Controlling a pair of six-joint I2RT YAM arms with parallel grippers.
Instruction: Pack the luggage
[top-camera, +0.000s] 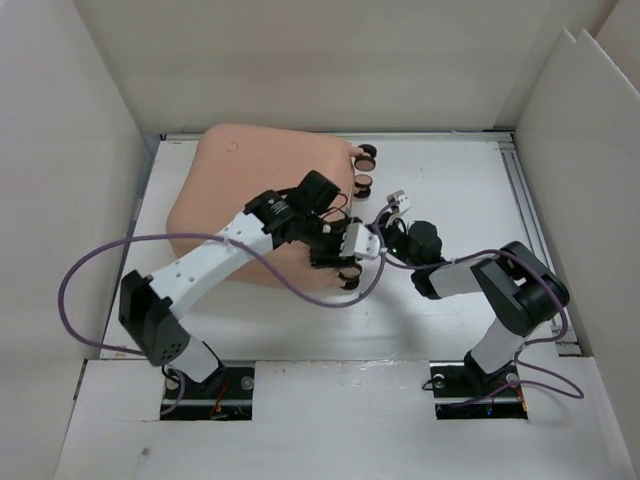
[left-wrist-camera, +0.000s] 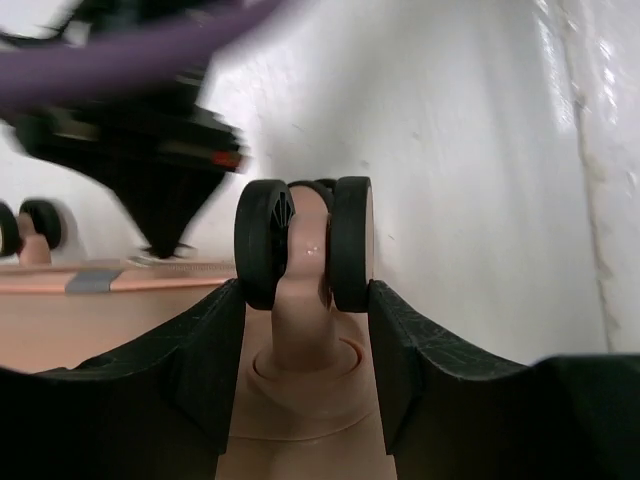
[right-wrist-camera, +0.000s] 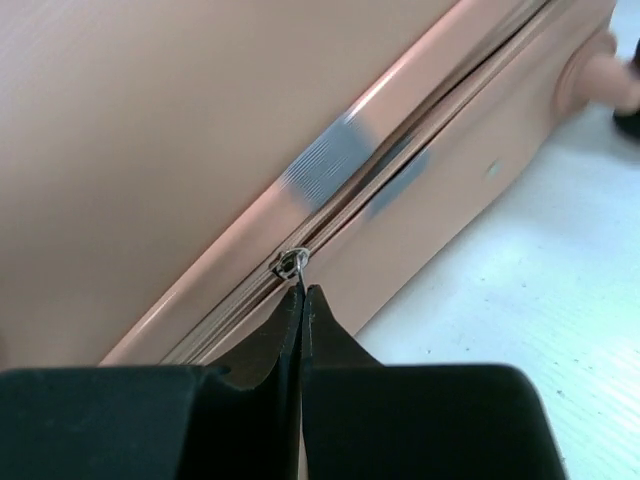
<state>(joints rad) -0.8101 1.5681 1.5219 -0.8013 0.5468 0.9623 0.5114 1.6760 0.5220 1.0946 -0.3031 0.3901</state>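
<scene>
White table under peach-pink luggage

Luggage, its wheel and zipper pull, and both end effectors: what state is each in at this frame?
left end effector, shut on the wheel.
right end effector, shut on the zipper pull.
luggage, shells together, lying flat.
wheel, clamped from both sides.
zipper pull, pinched at its tip.

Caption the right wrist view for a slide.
Right gripper pinching the zipper pull on the side seam of the peach-pink luggage.
</scene>
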